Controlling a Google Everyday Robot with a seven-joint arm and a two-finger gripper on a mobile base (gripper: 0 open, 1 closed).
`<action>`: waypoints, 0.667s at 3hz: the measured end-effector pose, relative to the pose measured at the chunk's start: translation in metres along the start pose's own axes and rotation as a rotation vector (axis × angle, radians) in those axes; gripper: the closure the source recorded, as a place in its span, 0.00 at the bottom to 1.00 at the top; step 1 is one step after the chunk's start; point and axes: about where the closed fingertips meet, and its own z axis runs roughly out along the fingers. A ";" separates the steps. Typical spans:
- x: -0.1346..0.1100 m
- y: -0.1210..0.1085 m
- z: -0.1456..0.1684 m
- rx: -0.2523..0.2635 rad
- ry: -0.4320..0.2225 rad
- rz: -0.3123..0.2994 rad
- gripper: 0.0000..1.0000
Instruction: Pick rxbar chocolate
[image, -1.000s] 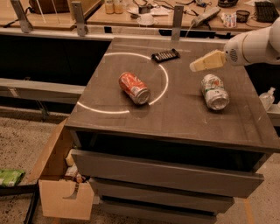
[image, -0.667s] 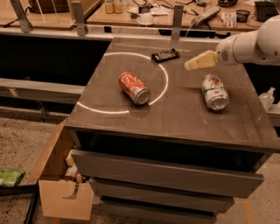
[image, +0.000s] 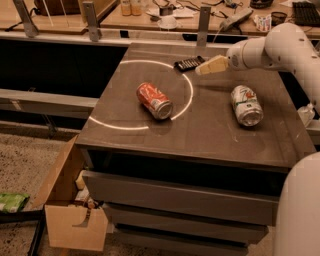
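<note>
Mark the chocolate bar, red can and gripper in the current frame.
chocolate bar (image: 189, 64): camera view, middle of the black wrapper.
red can (image: 154, 100): camera view, middle of its side.
gripper (image: 201, 70): camera view, its tip, just right of the chocolate bar.

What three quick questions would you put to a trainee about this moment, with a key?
1. True or false: the red soda can lies on its side on the table.
2. In the camera view, does the white-and-green soda can lie left or right of the red soda can?
3. The gripper hovers over the far part of the table. Which thing is it nearest to? A) red soda can B) rxbar chocolate C) white-and-green soda can

Key: 1 true; 2 right; 3 B.
</note>
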 end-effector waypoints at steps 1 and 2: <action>-0.005 -0.004 0.032 -0.007 -0.009 0.010 0.00; -0.005 -0.005 0.054 -0.015 -0.011 0.036 0.00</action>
